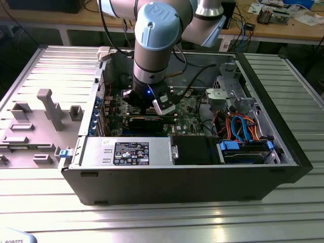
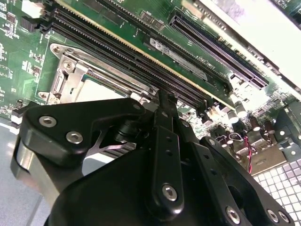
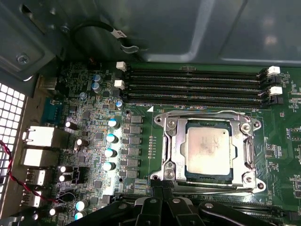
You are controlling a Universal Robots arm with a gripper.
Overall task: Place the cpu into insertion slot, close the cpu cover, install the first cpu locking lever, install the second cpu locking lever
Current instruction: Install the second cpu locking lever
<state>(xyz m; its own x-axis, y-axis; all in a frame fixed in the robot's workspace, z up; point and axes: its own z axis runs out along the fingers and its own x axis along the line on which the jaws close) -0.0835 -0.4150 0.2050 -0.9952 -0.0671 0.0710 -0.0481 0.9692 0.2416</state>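
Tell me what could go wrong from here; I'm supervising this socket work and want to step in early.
The gripper sits low at the edge of the cpu cover, which lies over the cpu; a slip could scrape the frame or shift the chip. The memory slots run close beside the socket, so a sideways drift may catch their white latches.

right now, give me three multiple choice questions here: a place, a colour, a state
1. Where is the cpu? A in the insertion slot; B on the table; C on the expansion card
2. What colour is the circuit board? A red; B green; C white
3. How does the cpu cover lie? A upright; B removed; C down around the cpu

1 A, its grey top sits in the socket. 2 B, green shows all around the socket. 3 C, the silver frame lies flat around the chip.
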